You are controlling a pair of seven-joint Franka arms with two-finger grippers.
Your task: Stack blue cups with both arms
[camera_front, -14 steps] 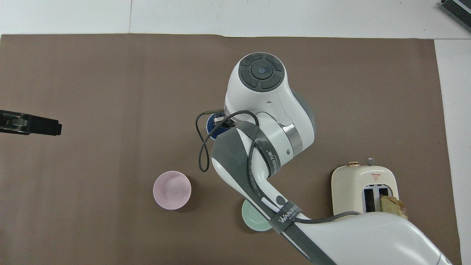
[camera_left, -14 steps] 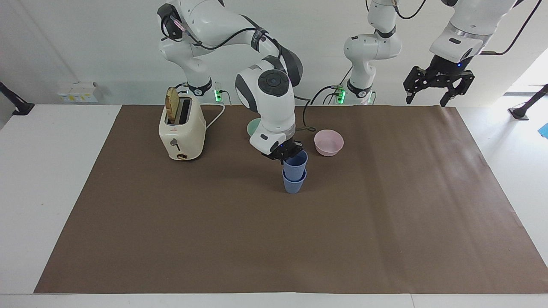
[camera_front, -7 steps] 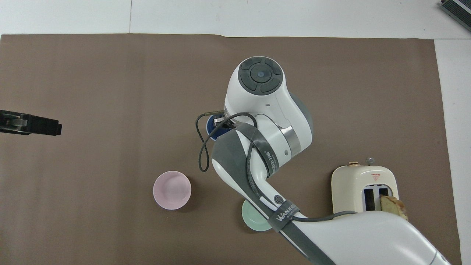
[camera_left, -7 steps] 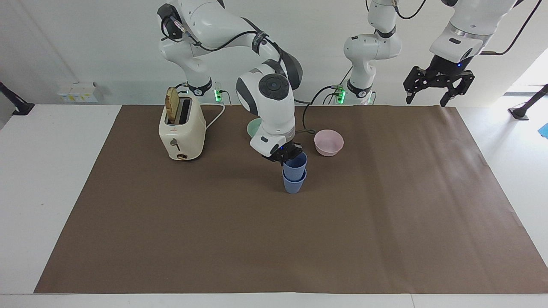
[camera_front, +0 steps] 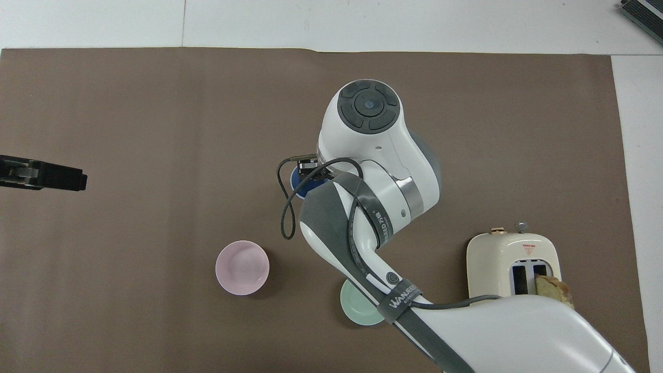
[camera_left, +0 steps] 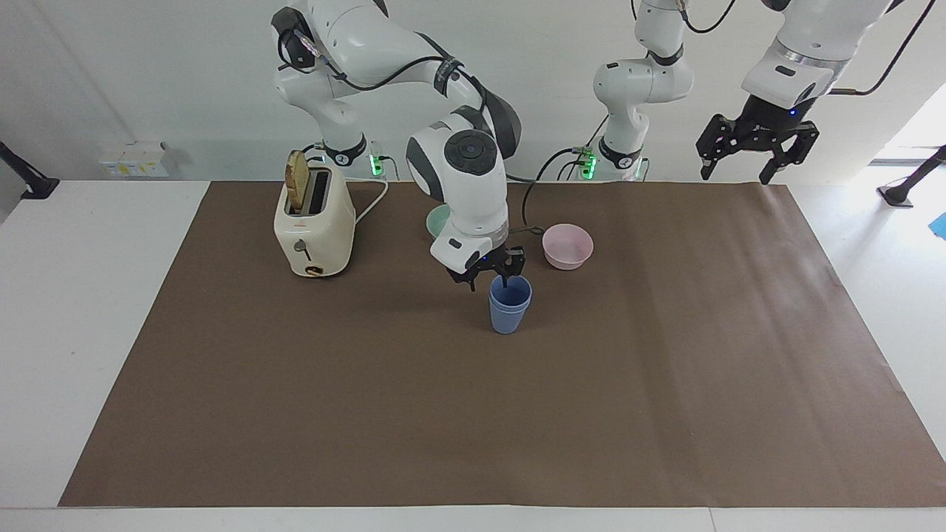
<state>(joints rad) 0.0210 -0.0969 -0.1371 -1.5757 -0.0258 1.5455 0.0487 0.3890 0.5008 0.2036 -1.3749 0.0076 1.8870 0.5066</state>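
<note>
i see the blue cups [camera_left: 510, 304] nested as one stack, upright mid-worktop. my right gripper [camera_left: 488, 276] hangs just over the stack's rim, jaws spread, one finger dipping into the top cup. my left gripper [camera_left: 756, 151] waits above the corner by its base, jaws spread.

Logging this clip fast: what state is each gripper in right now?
Right gripper: open, just above the stacked blue cups, holding nothing.
Left gripper: open, empty, waiting up at its own end.
</note>
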